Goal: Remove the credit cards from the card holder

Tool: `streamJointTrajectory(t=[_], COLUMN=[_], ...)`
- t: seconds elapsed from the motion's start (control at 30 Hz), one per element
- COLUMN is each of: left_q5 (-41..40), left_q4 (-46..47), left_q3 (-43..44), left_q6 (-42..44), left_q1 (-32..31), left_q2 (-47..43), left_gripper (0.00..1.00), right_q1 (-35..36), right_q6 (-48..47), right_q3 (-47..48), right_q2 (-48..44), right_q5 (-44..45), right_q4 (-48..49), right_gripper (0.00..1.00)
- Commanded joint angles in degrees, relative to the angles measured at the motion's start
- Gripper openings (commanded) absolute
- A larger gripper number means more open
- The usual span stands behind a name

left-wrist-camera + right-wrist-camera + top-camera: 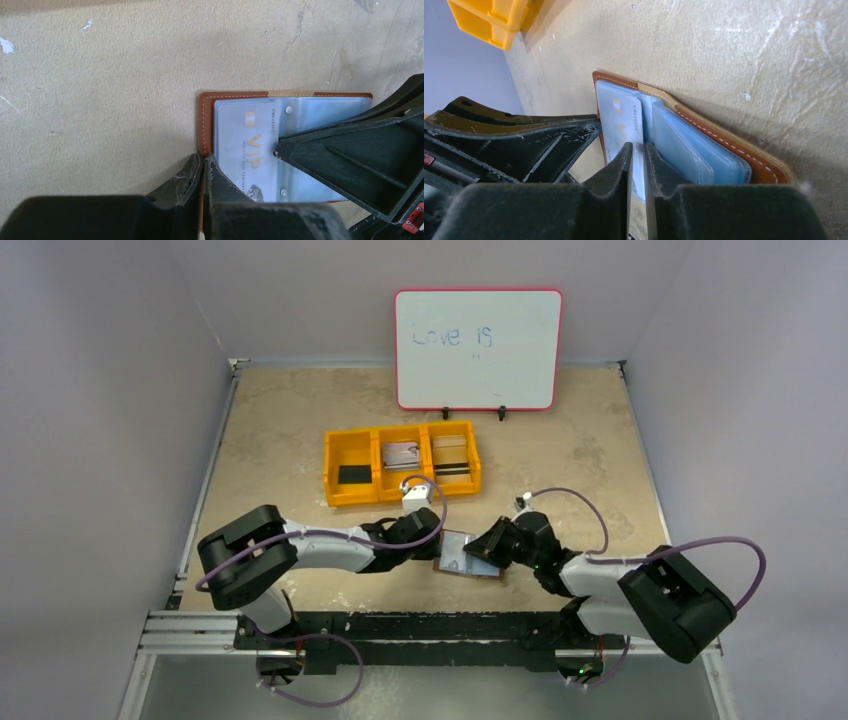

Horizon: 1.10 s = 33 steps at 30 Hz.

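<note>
Item: card holder (455,555) — brown leather bifold, lying open and flat on the counter (300,420) between the two arms, near their tips, clear sleeves (684,145) face up. Contents: one pale credit card (245,145) marked VIP, seated in the top sleeve. Right gripper (638,150): jaws nearly together, clamped on a long edge of that card; whether they hold bare plastic or the sleeve film with it cannot be told. Left gripper (204,162): jaws together, pinching the stitched leather edge of the holder on its outer side, apparently as an anchor. Behind, well apart: yellow bin (345,495), three compartments, holding a black card (352,474), a grey-white card (402,455) and a beige striped card (452,466), one each. Far edge: whiteboard (478,348), upright on its stand. Hazards, as judged: if the right jaws have film as well as card, a pull would drag the sleeve and lift the whole holder rather than free the card; the left pinch sits on a thin edge and could slip under that load, letting the holder skid or fold shut; a slanted pull could jam the card in the sleeve mouth — or bend it.
</note>
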Motion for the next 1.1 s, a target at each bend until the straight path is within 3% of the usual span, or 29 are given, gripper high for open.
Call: streamJointTrajectory(t=[0.0,0.13,0.17,0.5,0.7,1.0,1.07], left_q5=[4.72,3.22,2.83,-0.96,-7.42,-8.67,-8.25], left_q4=[1.93,0.36,-0.47,-3.28,-8.09,-9.39,-9.05], left_q3=[0.27,0.40,0.66,0.38,-0.44,-0.42,-0.32], left_q6=[-0.80,-0.80,-0.49,-1.14,-2.51,-1.58,-1.41], left_q1=[-1.06,-1.15,-1.15,-1.22,-1.10,-1.15,-1.08], left_q2=[1.91,1.75,1.60,-0.81,-4.72,-5.75,-5.51], left_gripper=[0.00,0.00,0.00,0.00,0.00,0.00,0.00], right_q1=[0.05,-0.26,-0.44,-1.11,-1.86,-3.58,-3.57], right_q6=[1.56,3.06,3.92,4.64,2.53,-3.30,-5.40], right_q3=[-1.79,-3.42,-4.50,-5.54,-5.57,-3.55,-2.63], right_q2=[0.29,-0.37,-0.97,-7.26,-10.58,-5.33,-2.56], right_q5=[-4.79,-5.79,-6.23,-5.74,-2.87,-8.57,-11.67], right_q4=[7.05,11.19,13.58,12.53,3.39,4.22,7.53], right_gripper=[0.15,0.07,0.00,0.00,0.00,0.00,0.08])
